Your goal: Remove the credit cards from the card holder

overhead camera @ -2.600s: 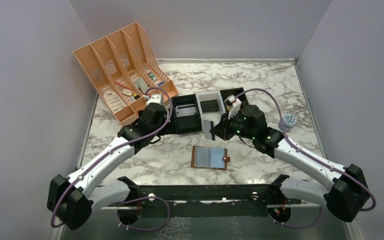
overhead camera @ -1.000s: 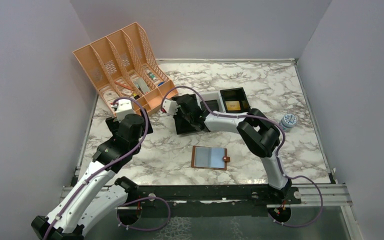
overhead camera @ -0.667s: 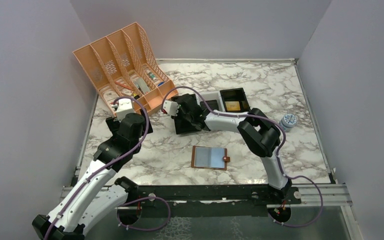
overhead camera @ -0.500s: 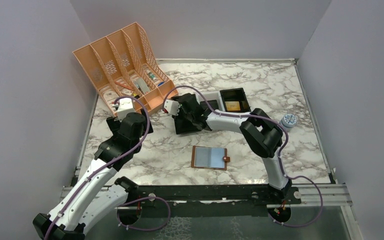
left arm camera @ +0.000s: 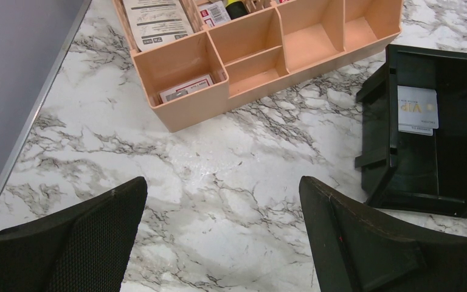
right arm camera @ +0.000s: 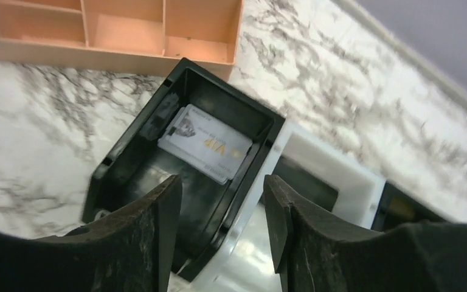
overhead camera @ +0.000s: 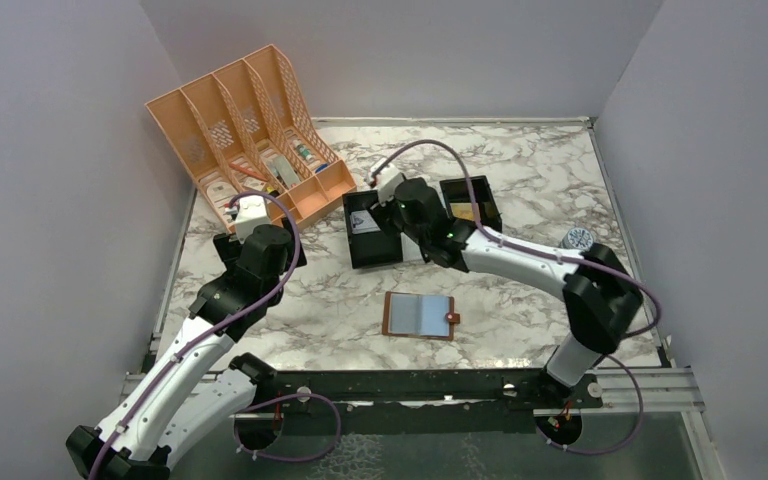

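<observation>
The card holder [overhead camera: 418, 315] lies spread open on the marble, brown with a pale blue-grey inside and a snap tab on its right edge. A white credit card marked VIP [right arm camera: 205, 142] lies in the black tray [overhead camera: 372, 250], on top of another card; the left wrist view shows it too [left arm camera: 418, 108]. My right gripper [right arm camera: 222, 188] hovers over that tray's right wall, open and empty [overhead camera: 403, 212]. My left gripper [left arm camera: 222, 182] stands wide open over bare marble left of the tray [overhead camera: 288, 248].
An orange desk organiser [overhead camera: 245, 140] with papers and small items stands at the back left. A white tray [right arm camera: 334, 176] and a second black tray [overhead camera: 470, 205] sit right of the card tray. A small round tin [overhead camera: 578, 240] is at the right.
My right gripper has opened and pulled back to the right from inside the black tray, where a card now shows. The left arm has moved left and up.
</observation>
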Motion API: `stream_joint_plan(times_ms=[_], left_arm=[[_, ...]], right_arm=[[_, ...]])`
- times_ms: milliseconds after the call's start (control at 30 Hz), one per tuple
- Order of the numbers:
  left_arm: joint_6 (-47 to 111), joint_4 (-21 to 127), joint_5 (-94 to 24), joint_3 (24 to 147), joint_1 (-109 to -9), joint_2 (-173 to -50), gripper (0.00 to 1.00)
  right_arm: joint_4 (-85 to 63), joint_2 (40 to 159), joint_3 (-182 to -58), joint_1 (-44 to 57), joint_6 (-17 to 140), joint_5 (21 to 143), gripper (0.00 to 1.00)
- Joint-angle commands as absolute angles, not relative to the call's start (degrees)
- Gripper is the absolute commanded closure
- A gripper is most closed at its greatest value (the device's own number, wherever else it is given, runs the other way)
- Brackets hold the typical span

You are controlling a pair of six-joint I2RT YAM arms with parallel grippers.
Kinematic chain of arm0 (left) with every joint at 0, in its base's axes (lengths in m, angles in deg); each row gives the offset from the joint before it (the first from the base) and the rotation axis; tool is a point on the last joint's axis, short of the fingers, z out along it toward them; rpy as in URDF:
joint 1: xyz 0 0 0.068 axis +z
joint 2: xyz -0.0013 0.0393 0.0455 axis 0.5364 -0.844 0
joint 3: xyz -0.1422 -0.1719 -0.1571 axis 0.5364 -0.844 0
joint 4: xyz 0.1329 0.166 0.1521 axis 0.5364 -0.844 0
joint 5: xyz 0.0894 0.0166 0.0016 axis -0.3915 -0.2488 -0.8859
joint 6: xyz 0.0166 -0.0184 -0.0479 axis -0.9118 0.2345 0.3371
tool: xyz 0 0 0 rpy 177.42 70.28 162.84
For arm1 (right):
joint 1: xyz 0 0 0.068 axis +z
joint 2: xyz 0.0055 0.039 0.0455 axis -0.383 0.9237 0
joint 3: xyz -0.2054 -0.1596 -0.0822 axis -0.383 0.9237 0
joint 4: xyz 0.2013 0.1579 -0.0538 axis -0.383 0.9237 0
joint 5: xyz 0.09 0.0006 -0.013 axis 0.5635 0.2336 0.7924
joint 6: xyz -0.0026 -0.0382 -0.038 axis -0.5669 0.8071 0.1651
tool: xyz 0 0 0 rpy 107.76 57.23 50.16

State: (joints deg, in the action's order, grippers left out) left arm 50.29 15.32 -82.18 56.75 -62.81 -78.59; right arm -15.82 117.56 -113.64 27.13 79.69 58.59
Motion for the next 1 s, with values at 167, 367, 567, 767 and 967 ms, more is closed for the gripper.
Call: stream_joint_plan(times_ms=[167,367,567,767,967], left_arm=[[49.80,14.73,-81.19,56.44,-62.34,-77.84,0.01],[49.71,14.69,-81.45,56.44,-62.32,-77.94,0.01],[49.67,14.74,-81.77,56.35,-62.30,-77.75,0.01],[49.73,14.69,-81.80,56.35,-62.23,-77.82,0.01],[49.71,14.73,-81.84,56.35,-62.24,-77.83,0.01]], right_arm=[[-1.70,104.67,-99.78,26.65,41.69,65.00,0.53],[5.79,103.23,-96.90,33.57,33.44,55.97,0.59],[12.27,105.07,-98.07,40.68,27.06,46.35,0.59],[12.57,106.70,-97.22,42.74,23.65,46.35,0.59],[12.30,109.76,-98.66,44.03,23.88,48.40,0.59]])
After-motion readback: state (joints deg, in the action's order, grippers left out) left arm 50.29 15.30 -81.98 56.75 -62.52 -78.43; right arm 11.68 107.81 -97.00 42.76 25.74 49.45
